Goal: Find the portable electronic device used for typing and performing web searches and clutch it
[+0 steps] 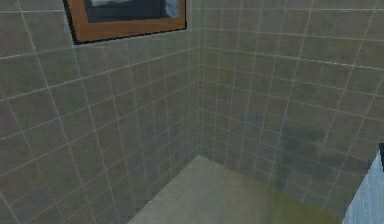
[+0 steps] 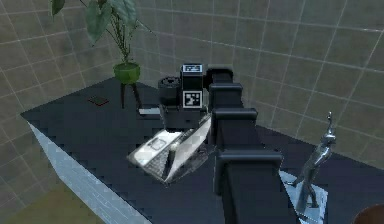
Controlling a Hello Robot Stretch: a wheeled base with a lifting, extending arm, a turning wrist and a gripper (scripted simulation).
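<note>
An open silver laptop (image 2: pixel 168 155) lies on a dark countertop (image 2: pixel 70 120) in the arm side view, its screen raised toward the arm. The dark arm (image 2: pixel 238 150) reaches out from the bottom edge over the counter. At its far end are two white marker squares (image 2: pixel 193 85), and the gripper (image 2: pixel 170 118) sits just left of them, above the laptop's far edge. I cannot tell whether it holds anything, because the laptop rests on the counter right at it.
A leafy plant in a green pot (image 2: pixel 126 72) stands on the counter's far side, with a small flat dark thing (image 2: pixel 98 100) beside it. A metal figurine (image 2: pixel 322 160) rises at the right. The forward view shows a tiled wall corner (image 1: pixel 200 90), a framed panel (image 1: pixel 125 18) and greenish floor (image 1: pixel 240 200).
</note>
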